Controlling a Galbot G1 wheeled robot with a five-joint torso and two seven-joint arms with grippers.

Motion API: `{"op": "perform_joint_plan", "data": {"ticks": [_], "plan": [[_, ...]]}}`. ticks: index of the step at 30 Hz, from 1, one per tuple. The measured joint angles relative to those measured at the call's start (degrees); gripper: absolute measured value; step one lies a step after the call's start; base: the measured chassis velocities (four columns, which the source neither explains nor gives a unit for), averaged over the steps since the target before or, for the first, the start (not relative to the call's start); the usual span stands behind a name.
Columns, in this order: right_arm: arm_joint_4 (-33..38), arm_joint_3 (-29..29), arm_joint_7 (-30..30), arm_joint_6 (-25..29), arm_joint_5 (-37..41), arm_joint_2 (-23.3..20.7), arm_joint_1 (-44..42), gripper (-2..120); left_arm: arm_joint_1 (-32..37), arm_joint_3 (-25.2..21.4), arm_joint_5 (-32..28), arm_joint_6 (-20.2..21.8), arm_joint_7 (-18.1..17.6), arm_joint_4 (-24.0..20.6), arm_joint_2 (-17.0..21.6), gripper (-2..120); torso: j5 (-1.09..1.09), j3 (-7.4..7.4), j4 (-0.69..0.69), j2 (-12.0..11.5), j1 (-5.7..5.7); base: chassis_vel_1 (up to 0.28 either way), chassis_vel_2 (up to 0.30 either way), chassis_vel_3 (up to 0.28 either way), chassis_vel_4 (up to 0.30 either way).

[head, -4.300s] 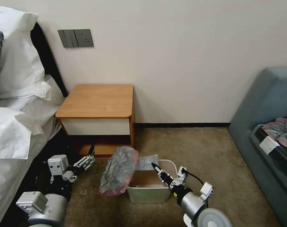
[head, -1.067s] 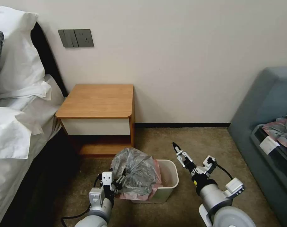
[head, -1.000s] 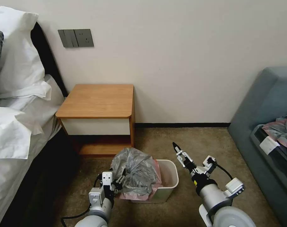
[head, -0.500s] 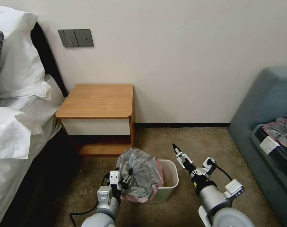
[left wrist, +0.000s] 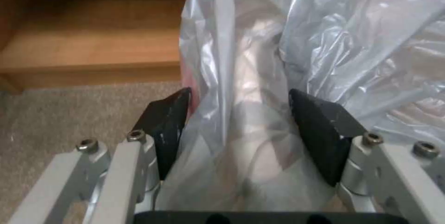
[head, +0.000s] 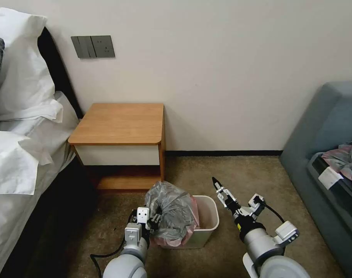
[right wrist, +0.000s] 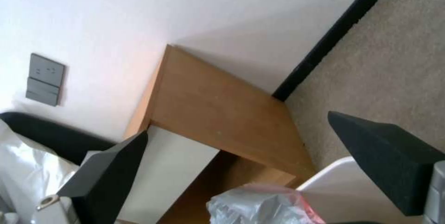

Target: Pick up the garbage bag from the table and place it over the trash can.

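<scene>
Left hand (head: 154,221) had its fingers spread around the garbage bag (head: 172,214) bunched over the trash can (head: 209,224); right hand (head: 219,187) hovered open beside it.

The beige carpeted floor (head: 237,170) carries the wooden counter (head: 121,122) against the wall, between the bed (head: 13,162) and a grey-blue sofa (head: 330,154). The cream trash can (head: 208,227) stands on the carpet just in front of the counter's low shelf (head: 125,181), with the garbage bag (head: 172,214) bunched over its left rim
</scene>
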Motion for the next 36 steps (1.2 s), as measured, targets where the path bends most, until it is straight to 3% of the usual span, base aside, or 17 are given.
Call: {"op": "perform_joint_plan", "data": {"ticks": [12, 15, 19, 24, 26, 31, 36], "plan": [[-0.64, -0.33, -0.31, 0.06, -0.19, -0.02, 0.30, 100, -0.74, 0.05, -0.21, 0.07, -0.46, 1.72, -0.43, 54, 0.01, -0.01, 0.00, 0.00, 0.00, 0.000, 0.000, 0.000, 0.000], [-0.54, -0.47, -0.72, 0.11, -0.69, -0.33, 0.50, 100, -0.76, 0.16, -0.07, -0.70, -0.65, 2.26, -0.80, 38, 0.01, -0.01, 0.00, 0.00, 0.00, 0.000, 0.000, 0.000, 0.000], [0.29, -0.47, -1.33, 0.14, -1.25, -0.80, 0.80, 100, -0.50, 0.10, 0.32, -1.98, -0.77, 2.31, -0.81, 28, 0.00, -0.01, 0.00, 0.00, 0.00, 0.000, 0.000, 0.000, 0.000], [2.04, -0.72, -1.84, -0.16, -1.39, -1.92, 1.62, 100, 0.35, -0.77, -0.24, -6.93, 0.32, 2.38, -0.49, 12, -0.02, 0.01, 0.00, 0.00, 0.00, 0.000, 0.000, 0.000, 0.000], [3.25, -1.03, -2.89, -1.39, -1.57, -2.59, 1.71, 100, 1.04, -2.09, -0.52, -12.12, 2.09, 2.34, -0.25, 7, -0.01, 0.00, 0.00, 0.00, 0.00, 0.000, 0.000, 0.000, 0.000], [2.91, -2.29, -7.04, -5.90, -4.63, -4.03, 0.24, 100, 2.04, -3.92, -0.73, -18.32, 2.84, 1.13, 0.05, 6, 0.00, 0.00, 0.00, 0.00, 0.00, 0.000, 0.000, 0.000, 0.000], [0.22, -3.88, -9.84, -7.98, -6.91, -5.33, 0.47, 100, 2.62, -5.64, -1.76, -21.55, 5.24, -0.48, 0.42, 6, 0.00, 0.00, 0.00, 0.00, 0.00, 0.000, 0.000, 0.000, 0.000]]}}
